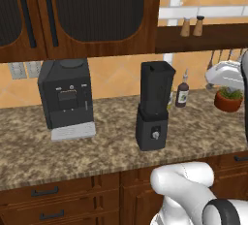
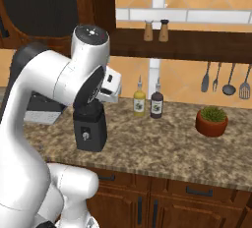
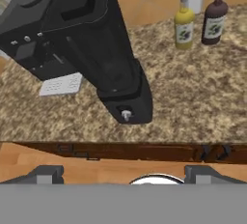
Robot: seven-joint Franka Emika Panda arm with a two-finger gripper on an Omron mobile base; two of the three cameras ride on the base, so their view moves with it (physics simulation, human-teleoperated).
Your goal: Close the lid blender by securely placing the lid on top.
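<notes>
Currently the end effector [image 3: 123, 172], fingers spread and empty, is hovering short of the blender [image 1: 154, 106] standing on the bench [image 1: 111, 141] right of the coffee machine [image 1: 66, 98]; locating the lid first seems wise.

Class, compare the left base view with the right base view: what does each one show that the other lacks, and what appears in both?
Left base view alone: the coffee machine whole with its grey tray, the wall sockets, and the blender unblocked from jar to base.
Right base view alone: the arm covering the blender's jar.
Both: the blender's base with knob, the yellow bottle, the dark bottle, hanging utensils, the potted plant, two shakers, the granite counter.
</notes>
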